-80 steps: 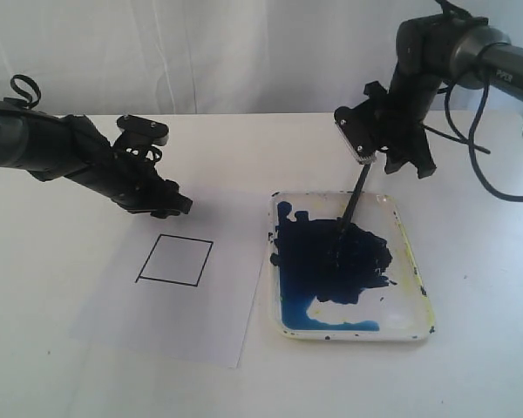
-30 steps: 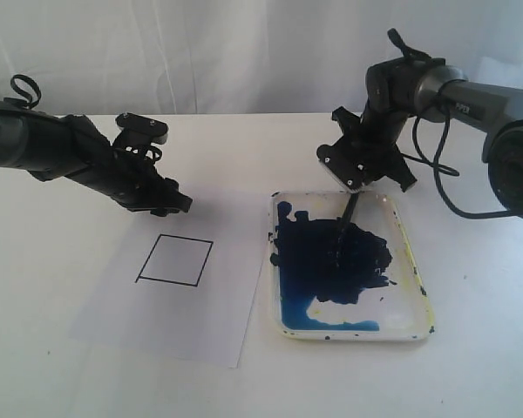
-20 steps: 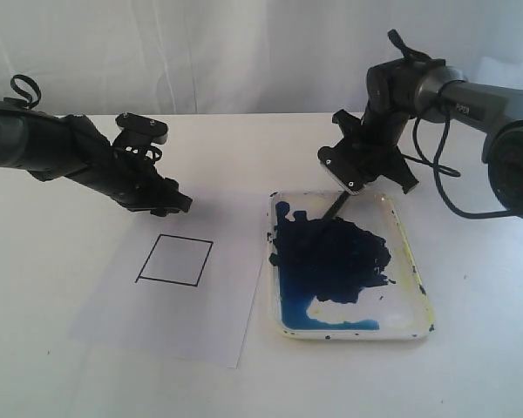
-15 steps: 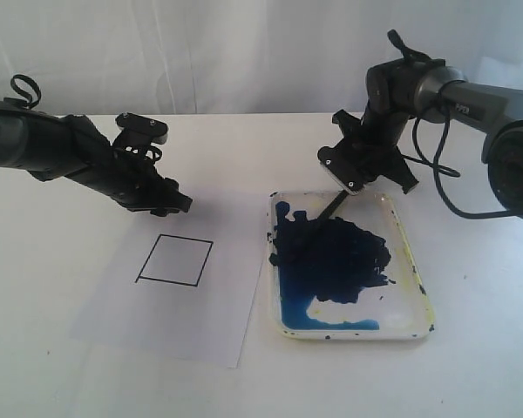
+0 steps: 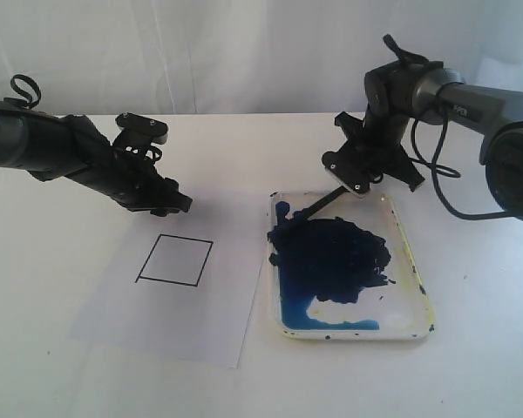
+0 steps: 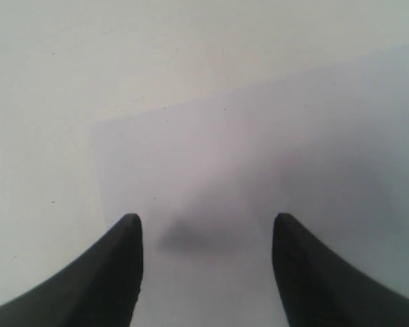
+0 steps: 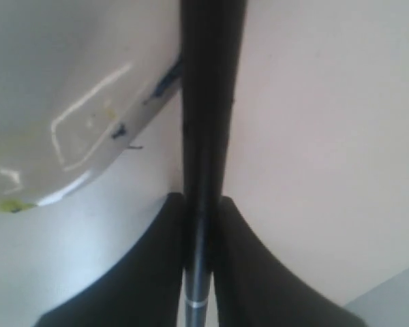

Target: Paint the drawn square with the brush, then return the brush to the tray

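The drawn square [image 5: 175, 259] is blank inside, on a white paper sheet [image 5: 170, 305]. My left gripper [image 5: 176, 207] hovers open just beyond the square's far edge; its wrist view shows only paper [image 6: 259, 157] between the fingers [image 6: 116, 272]. Over the far rim of the tray [image 5: 418, 287], my right gripper [image 5: 349, 181] is shut on the brush [image 5: 316, 204]. The brush slants down to the left, its tip in the dark blue paint [image 5: 331, 257] near the tray's far left corner. In the right wrist view the brush [image 7: 206, 102] runs out between the closed fingers [image 7: 160, 266], beside the tray rim [image 7: 88, 170].
The white tabletop [image 5: 52, 348] surrounds sheet and tray. A white curtain [image 5: 227, 52] closes off the back. Cables [image 5: 458, 187] hang from the right arm beyond the tray. Yellowish stains [image 5: 423, 300] mark the tray's right rim.
The right gripper has dropped lower and tilted the brush flatter, sweeping its tip leftward through the paint towards the tray's far left corner. The left arm has not moved.
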`<state>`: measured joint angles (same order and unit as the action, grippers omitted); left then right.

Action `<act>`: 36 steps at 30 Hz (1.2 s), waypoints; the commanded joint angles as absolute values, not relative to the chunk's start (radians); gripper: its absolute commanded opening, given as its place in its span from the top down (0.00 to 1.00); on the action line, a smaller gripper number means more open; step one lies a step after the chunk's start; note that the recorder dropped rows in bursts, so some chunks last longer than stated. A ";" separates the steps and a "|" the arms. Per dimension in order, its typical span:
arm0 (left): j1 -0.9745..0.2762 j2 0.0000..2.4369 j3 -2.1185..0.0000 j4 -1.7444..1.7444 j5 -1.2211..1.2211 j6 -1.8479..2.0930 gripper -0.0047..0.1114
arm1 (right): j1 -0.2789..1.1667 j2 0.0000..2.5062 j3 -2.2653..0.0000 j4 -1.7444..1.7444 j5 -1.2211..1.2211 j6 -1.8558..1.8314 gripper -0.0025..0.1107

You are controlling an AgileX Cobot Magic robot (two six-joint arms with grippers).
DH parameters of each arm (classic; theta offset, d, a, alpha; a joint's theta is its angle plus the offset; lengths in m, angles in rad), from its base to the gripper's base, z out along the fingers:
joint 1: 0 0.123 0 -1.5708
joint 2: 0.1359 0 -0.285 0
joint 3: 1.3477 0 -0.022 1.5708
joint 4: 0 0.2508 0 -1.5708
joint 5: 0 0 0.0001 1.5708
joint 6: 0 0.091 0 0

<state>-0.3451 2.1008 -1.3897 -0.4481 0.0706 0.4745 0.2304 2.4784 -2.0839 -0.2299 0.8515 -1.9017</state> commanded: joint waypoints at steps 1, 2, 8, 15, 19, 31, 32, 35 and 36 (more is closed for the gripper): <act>-0.339 2.103 -1.387 -0.455 0.073 0.469 0.44 | 0.229 2.484 -2.081 -0.258 0.860 -1.907 0.95; -0.339 2.103 -1.387 -0.455 0.073 0.469 0.44 | 0.229 2.484 -2.081 -0.271 0.860 -1.907 0.96; -0.339 2.103 -1.387 -0.455 0.073 0.469 0.44 | 0.229 2.480 -2.081 -0.286 0.860 -1.907 0.98; -0.339 2.103 -1.387 -0.455 0.073 0.469 0.44 | 0.229 2.431 -2.081 -0.286 0.885 -1.907 0.98; -0.339 2.103 -1.387 -0.455 0.073 0.469 0.44 | 0.229 2.398 -2.081 -0.286 0.919 -1.907 0.98; -0.339 2.103 -1.387 -0.455 0.078 0.467 0.44 | 0.229 2.307 -2.081 -0.286 1.052 -1.847 0.98; -0.339 2.103 -1.387 -0.455 0.078 0.467 0.44 | 0.229 2.299 -2.081 -0.286 1.068 -1.834 0.98; -0.339 2.103 -1.387 -0.455 0.078 0.467 0.44 | 0.231 2.269 -2.081 -0.286 1.110 -1.800 0.98; -0.339 2.103 -1.387 -0.455 0.078 0.467 0.44 | 0.231 2.258 -2.081 -0.286 1.117 -1.777 0.98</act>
